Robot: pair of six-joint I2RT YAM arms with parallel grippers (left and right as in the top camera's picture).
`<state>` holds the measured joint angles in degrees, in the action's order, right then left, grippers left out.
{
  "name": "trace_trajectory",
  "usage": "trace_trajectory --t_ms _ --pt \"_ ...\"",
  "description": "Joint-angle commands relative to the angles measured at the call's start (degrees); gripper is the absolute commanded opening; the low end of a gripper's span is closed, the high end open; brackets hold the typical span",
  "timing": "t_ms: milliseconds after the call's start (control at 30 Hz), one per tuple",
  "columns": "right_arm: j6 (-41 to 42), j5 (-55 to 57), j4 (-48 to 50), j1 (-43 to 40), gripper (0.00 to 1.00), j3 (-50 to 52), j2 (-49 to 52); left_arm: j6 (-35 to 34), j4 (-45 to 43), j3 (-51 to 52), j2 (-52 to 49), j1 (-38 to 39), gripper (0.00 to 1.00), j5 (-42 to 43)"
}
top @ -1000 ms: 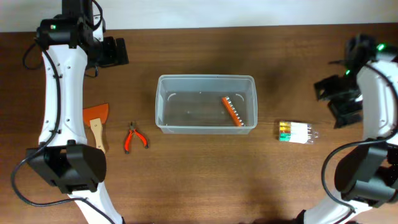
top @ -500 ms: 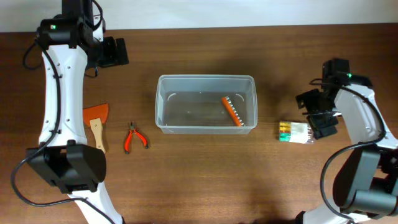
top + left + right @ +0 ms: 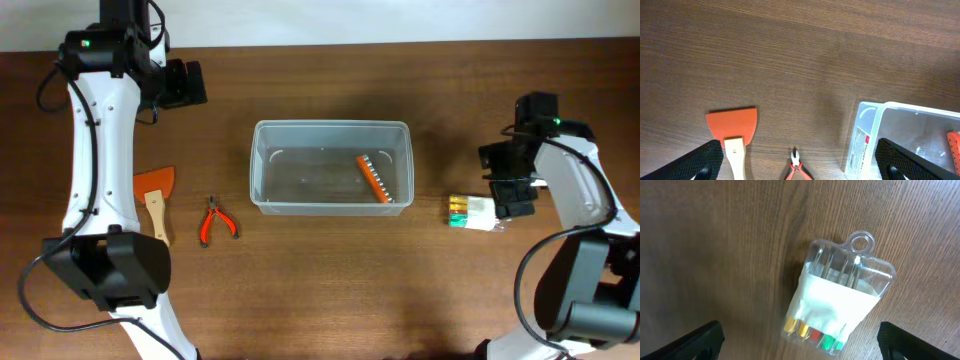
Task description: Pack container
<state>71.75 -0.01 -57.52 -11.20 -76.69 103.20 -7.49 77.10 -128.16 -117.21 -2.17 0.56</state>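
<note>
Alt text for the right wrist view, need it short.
A small clear packet of coloured-handled tools with a white label lies on the brown wooden table. The open right pincer hovers above it, dark tips at the lower corners, touching nothing.

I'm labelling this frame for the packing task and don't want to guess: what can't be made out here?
- Overhead: the right end of the packet lies hidden under the right gripper.
- Left wrist: the handles of the pliers are cut off by the bottom edge.
- Left wrist: the container is cut off by the right and bottom edges, and its label is too small to read.
- Overhead: the orange tool inside is too small to identify.
</note>
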Motion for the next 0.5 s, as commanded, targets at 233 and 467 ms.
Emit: trace_trajectory --t_ms 233,467 --pt "1.5 0.7 0.2 0.4 0.99 1.1 3.6 0.3 0.0 -0.5 0.7 0.0 0.99 -0.5" --pt "4.2 -0.3 1.3 0.4 0.99 4.5 3.7 0.3 0.0 -0.5 0.7 0.0 0.99 -0.6"
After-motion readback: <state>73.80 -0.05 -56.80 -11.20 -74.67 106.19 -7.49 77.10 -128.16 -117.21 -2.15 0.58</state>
